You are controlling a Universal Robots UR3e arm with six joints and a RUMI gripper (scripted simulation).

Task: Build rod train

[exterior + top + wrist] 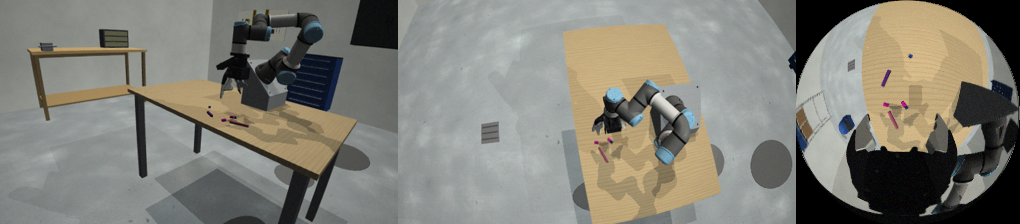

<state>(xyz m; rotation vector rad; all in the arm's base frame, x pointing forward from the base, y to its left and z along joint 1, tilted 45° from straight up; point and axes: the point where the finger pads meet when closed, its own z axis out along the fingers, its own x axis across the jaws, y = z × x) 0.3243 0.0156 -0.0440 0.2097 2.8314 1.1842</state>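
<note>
The pink rod (603, 154) lies flat near the table's left edge; it also shows in the side view (239, 123) and the wrist view (893, 120). Just beyond it lie a short magenta rod (596, 142) and a second magenta rod (609, 140) with a tiny blue rod (235, 117) at its end. A purple rod (209, 114) lies farther on, and shows in the wrist view (885, 78). Another small blue rod (209, 106) lies past it, alone. My gripper (230, 90) hangs well above the table near the purple rod, open and empty.
The arm's grey base block (262, 93) stands on the table behind the rods. A second wooden table (84, 51) stands far off at the left.
</note>
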